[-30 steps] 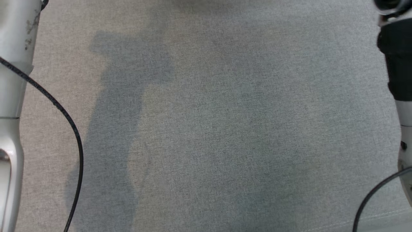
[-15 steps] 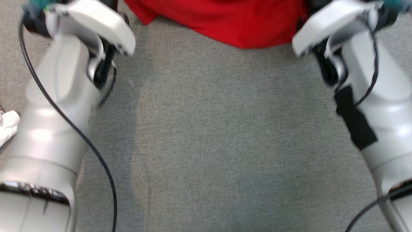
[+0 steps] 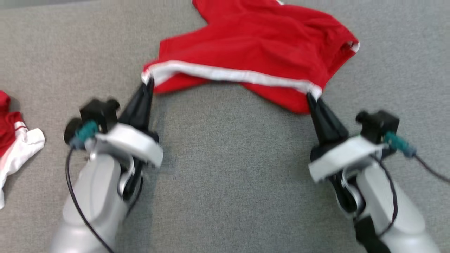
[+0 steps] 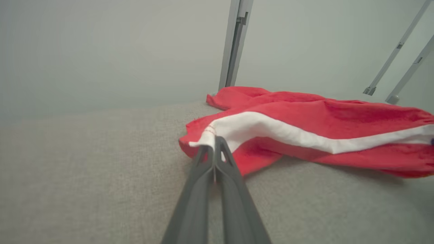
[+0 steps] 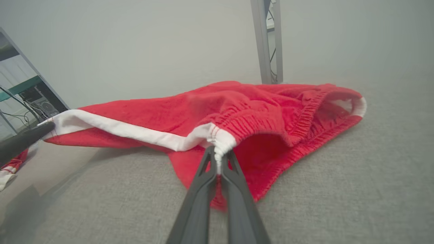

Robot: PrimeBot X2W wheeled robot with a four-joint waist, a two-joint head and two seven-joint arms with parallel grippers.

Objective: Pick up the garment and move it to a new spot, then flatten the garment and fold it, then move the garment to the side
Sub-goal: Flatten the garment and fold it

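I'm holding the red garment (image 3: 253, 45) by both ends of its white band (image 3: 228, 74).

My left gripper (image 3: 149, 82) is pinching closed on the band's left corner, and my right gripper (image 3: 309, 96) is clamping the bunched right corner. The band is stretching between them, raised a little off the grey surface (image 3: 225, 175). The rest of the garment is sagging onto that surface beyond the grippers, with its gathered waistband (image 5: 305, 115) gaping toward the right. In each wrist view I'm seeing the fingers pressing together on the white cloth. Another red and white cloth (image 3: 14, 140) is lying well apart at the left edge.
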